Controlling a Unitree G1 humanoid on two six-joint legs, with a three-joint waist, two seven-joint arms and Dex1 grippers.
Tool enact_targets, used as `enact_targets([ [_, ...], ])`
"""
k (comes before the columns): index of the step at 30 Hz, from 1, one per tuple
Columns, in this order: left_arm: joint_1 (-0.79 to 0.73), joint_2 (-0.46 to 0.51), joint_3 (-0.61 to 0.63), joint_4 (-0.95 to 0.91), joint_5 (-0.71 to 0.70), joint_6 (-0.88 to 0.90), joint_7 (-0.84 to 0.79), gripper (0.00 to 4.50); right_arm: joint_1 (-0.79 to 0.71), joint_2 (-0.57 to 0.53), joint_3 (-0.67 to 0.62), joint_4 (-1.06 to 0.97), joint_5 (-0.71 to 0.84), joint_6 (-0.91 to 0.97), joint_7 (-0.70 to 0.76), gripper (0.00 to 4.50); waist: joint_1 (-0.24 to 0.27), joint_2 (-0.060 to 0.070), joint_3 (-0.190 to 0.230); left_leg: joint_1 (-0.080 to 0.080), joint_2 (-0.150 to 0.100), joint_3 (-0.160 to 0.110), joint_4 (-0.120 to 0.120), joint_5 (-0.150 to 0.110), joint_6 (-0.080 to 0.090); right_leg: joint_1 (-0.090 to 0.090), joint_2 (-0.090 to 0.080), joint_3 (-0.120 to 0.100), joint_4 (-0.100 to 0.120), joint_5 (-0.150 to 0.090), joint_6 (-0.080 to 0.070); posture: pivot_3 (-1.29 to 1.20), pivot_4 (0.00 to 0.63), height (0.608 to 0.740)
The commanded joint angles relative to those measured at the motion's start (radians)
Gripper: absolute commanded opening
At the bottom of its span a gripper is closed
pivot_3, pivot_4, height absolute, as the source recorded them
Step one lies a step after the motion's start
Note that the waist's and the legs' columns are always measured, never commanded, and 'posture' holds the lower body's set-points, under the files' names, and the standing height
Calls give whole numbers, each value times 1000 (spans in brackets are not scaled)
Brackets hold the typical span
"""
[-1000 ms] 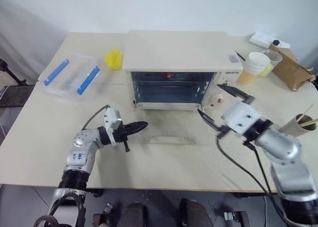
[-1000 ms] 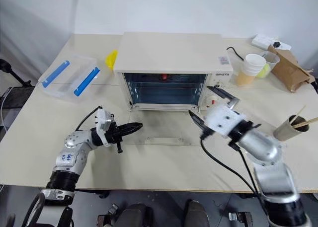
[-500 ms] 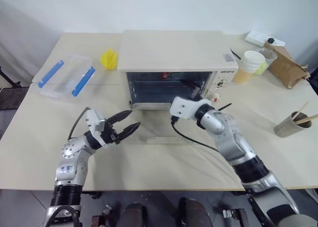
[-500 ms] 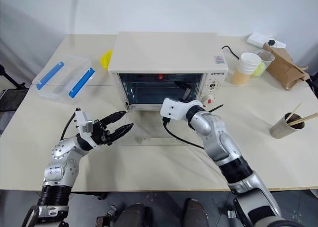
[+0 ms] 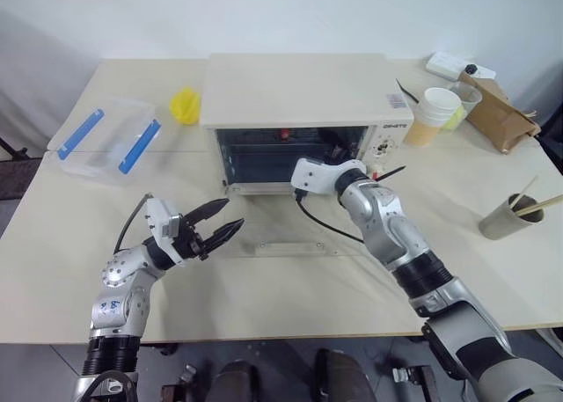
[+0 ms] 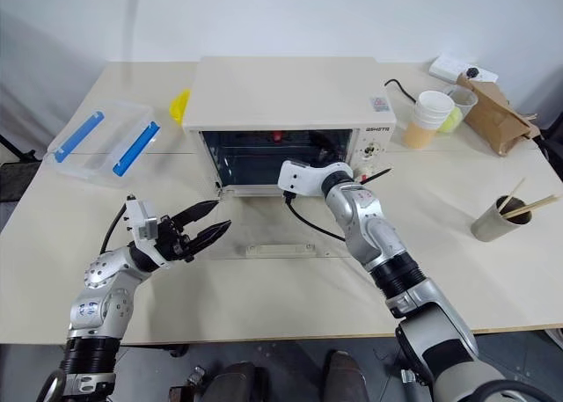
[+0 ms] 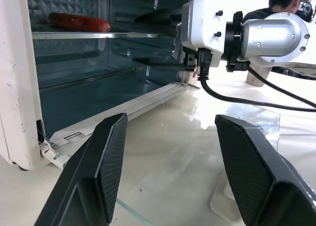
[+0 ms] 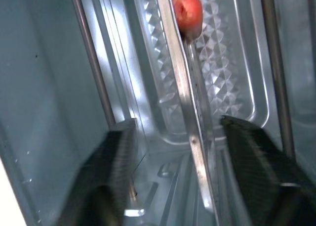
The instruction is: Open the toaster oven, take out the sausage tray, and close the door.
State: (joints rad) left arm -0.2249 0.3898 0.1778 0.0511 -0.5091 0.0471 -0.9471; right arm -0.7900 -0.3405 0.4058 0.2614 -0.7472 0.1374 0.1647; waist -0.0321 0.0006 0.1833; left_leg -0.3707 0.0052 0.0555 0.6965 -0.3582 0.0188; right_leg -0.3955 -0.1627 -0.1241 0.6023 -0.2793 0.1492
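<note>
so the door (image 5: 295, 230) is already flat on the table (image 5: 493, 270) and the right claw (image 7: 168, 63) is poking into the toaster oven (image 5: 299, 90) mouth, fingers spread with the near edge of the sausage tray (image 8: 180, 82) running between them, not pinched yet. the tray's long axis goes left-right across the oven mouth, sausage to that claw's left. the left claw (image 5: 215, 230), also spread and empty, hangs well off to the side over the door, so the right arm's clearly nearer

Head cameras overlook the toaster oven (image 5: 299, 112); wrist cameras face its interior.
</note>
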Motion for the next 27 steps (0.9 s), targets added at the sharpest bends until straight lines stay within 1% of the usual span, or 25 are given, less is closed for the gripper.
enact_targets([
  [1, -3, -6, 17, -50, -30, -24, 3, 2998, -29, 6, -10, -13, -8, -5, -15, 1404, 0, 0, 0, 0, 0, 0, 0, 0, 0, 0, 0, 0, 0, 0, 0, 0, 150, 740],
  [5, -35, 5, 21, -61, -50, 0, 2, 2998, -35, 5, -15, -11, -9, -8, -22, 64, 1, -1, 0, 0, 0, -2, 0, 0, 0, 0, 0, 0, 0, 0, 0, 0, 150, 740],
  [12, -87, 44, 41, -62, -95, 46, -13, 2998, -41, -4, -30, -35, -14, -31, -29, 29, 1, -1, 0, 0, 0, -5, 0, 0, 0, 1, 0, -1, 0, 0, 0, 0, 150, 740],
  [16, -151, 59, 50, -63, -134, 94, -11, 2998, -40, -19, -29, -34, -9, -56, -22, 29, 1, -1, 0, -1, 0, -6, 1, 0, 0, 1, 0, -1, 0, 0, 0, 0, 150, 740],
  [19, -203, 65, 59, -58, -169, 140, -7, 2998, -40, -36, -28, -42, 3, -88, -1, 29, 1, -1, 0, -1, 0, -6, 0, 0, 0, 0, 0, -1, 0, 0, 0, 0, 150, 740],
  [27, -296, 61, 87, 27, -191, 184, 1, 2998, 2, -75, -31, -108, 24, -125, 66, 29, 0, -1, 0, -1, 0, -6, -3, 0, -1, 0, 0, -5, -1, 0, 0, 0, 150, 740],
])
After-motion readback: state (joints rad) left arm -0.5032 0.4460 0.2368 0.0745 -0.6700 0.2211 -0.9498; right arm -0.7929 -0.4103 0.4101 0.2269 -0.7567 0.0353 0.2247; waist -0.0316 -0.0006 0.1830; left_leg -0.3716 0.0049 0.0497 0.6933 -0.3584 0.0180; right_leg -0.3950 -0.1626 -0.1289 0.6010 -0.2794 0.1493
